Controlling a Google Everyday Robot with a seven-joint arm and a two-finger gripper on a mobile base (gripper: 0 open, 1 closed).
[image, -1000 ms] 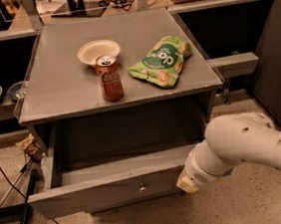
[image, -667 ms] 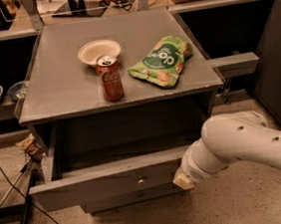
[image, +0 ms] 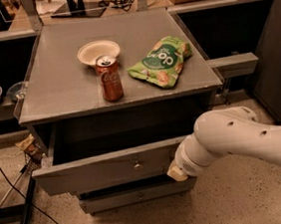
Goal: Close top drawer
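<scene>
Smooth white rounded arm (image: 243, 138) with small dark holes, ribbed wrist collar; cream-tinted claw (image: 176, 173) at the drawer (image: 106, 170) front's right end.

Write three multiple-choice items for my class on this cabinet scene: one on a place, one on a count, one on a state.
1. Where does the cola can stand?
A. On the cabinet top, just in front of the white bowl
B. On a side shelf
C. On the floor

2. How many things lie on the cabinet top?
A. Two
B. Three
C. Five

3. What is the state of the top drawer?
A. Shut flush
B. Pulled out
C. Taken off the cabinet

Key:
1 A: the can stands on the grey top, right before the bowl.
2 B: can, bowl and green snack bag, nothing more.
3 B: its front stands well out from the cabinet and the dark inside shows; the tool, at the arm's end, is at the right end of that front.
</scene>
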